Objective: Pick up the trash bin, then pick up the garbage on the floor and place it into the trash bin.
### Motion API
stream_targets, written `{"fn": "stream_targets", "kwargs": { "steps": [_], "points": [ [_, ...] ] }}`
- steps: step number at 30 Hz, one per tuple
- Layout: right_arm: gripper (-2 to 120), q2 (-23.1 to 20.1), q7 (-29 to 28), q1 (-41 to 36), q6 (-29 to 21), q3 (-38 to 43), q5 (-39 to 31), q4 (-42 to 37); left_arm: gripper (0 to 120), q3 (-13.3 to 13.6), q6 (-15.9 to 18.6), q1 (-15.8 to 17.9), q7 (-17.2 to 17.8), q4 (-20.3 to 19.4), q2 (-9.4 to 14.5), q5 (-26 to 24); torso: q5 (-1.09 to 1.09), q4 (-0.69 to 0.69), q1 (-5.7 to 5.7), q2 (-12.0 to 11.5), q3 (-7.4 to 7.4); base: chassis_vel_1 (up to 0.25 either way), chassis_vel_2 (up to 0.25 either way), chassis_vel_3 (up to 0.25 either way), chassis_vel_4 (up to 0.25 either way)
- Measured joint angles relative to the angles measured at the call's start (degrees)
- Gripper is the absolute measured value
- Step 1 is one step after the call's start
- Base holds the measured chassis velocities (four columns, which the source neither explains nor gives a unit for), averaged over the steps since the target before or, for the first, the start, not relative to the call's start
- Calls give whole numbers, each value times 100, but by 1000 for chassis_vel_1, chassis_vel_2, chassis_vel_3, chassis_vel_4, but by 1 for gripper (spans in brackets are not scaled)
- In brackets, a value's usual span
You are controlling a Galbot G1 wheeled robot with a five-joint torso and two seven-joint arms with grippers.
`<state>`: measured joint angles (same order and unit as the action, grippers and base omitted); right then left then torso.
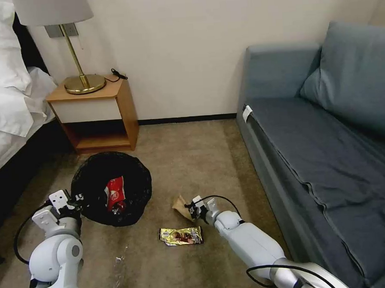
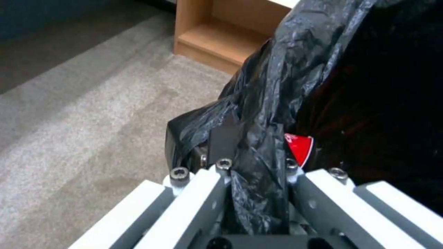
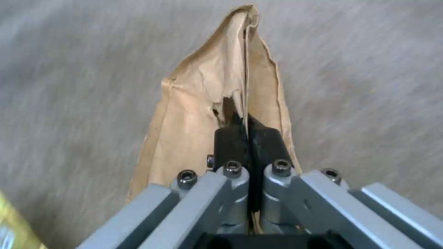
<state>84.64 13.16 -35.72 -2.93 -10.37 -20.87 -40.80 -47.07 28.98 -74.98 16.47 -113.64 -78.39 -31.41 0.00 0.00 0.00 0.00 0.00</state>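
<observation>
Both sets of jaws are clamped on something: the right gripper has its black fingertips pressed together on a fold of the tan, creased paper wad, and the left gripper pinches the crinkled black plastic liner at the rim of the round trash bin. From the head camera the bin sits on the beige carpet in front of the wooden nightstand, its mouth a dark circle of bag film, with the left gripper at the left edge of the rim. Inside lies a red-and-white snack packet; its print is too small to read, and a red corner of it shows past the liner in the left wrist view. The paper wad is low over the carpet, between the bin and the blue-grey sofa, with the right gripper at it. A shiny gold wrapper lies flat on the carpet just beside the right arm, its lettering unreadable.
</observation>
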Motion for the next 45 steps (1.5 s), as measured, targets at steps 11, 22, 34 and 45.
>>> {"fn": "stream_targets", "kwargs": {
  "steps": [11, 22, 34, 45],
  "points": [
    [0, -72, -1329, 270, 484, 681, -1105, -908, 1, 54, -91, 40, -125, 102, -91, -37, 1, 0, 0, 0, 0, 0, 0, 0, 0],
    [0, 17, -2208, 677, 980, 385, -1275, -1946, 1, 77, -160, 73, -186, 220, -139, -64, -1, 1, 0, 0, 0, 0, 0, 0, 0],
    [0, -41, -2876, 854, 790, -511, -1640, -3858, 1, 80, -229, 51, -245, 232, -193, -91, -1, 1, 0, 0, 0, 0, 0, 0, 0],
    [0, -154, -2741, 722, 719, -1047, -1365, -4598, 1, 84, -251, 121, -253, 293, -251, -78, 0, -1, 0, 0, 0, 0, 0, 0, 0]
  ]
}}
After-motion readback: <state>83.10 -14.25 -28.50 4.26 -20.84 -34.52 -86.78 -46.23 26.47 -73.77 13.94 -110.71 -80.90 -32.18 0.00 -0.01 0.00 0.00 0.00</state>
